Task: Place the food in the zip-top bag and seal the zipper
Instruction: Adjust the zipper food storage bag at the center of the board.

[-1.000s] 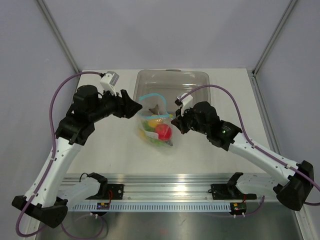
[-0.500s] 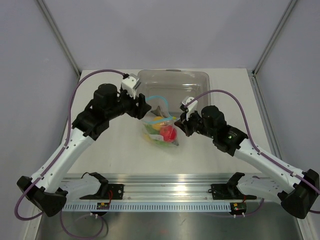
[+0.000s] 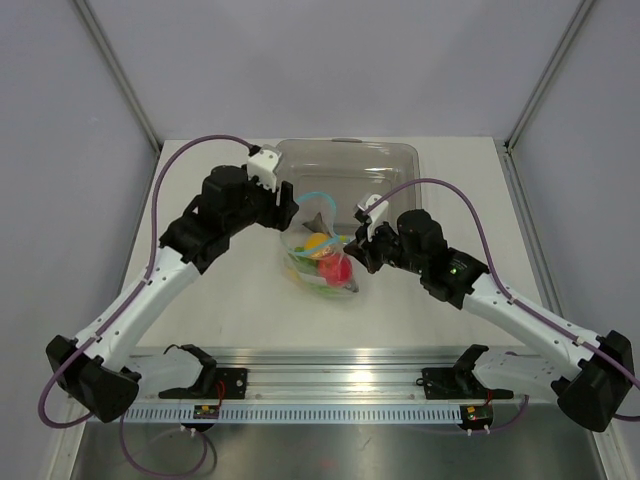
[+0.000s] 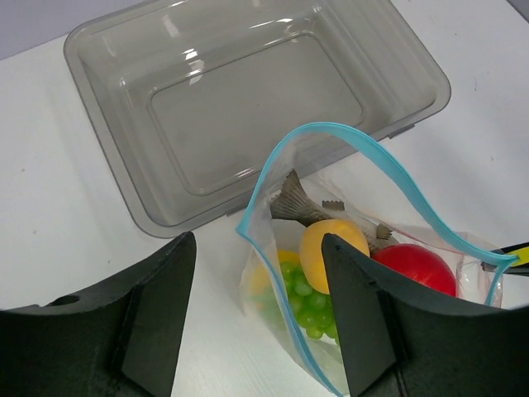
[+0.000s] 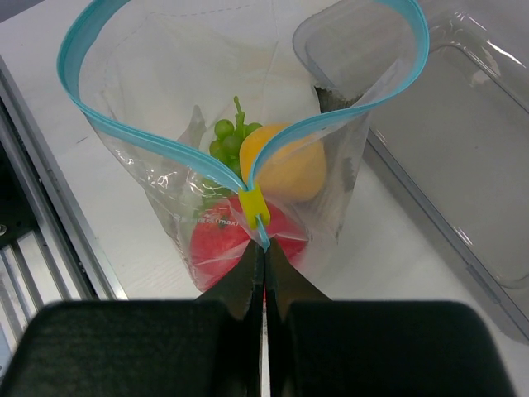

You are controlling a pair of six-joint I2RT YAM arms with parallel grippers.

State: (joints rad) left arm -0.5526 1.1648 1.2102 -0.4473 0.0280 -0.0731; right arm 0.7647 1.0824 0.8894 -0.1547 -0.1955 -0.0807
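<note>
Right gripper (image 5: 264,246): clamped shut on the bag (image 5: 157,194) at the mouth corner, just under the yellow slider (image 5: 254,207). Its pads are hidden by the finger bodies.

Left gripper (image 4: 258,241): wide, nothing held. In its wrist view the bag's left mouth edge sits between the fingers; can't tell if they touch.

Bag sits on the table (image 3: 230,300) at the near edge of the tray (image 4: 99,124), mouth gaping, zipper (image 4: 318,126) unsealed in a loop.

Inside:
- fish (image 4: 293,203): tail and head end, body behind the yellow fruit (image 4: 331,248)
- red fruit (image 4: 413,269)
- grapes (image 4: 306,302), low down
- blurred yellow patch behind the plastic at left, can't ID

Bag's bottom is cut off in the left wrist view. From the top, both grippers cover the mouth's ends. Tray's right part is cropped in the right wrist view.
</note>
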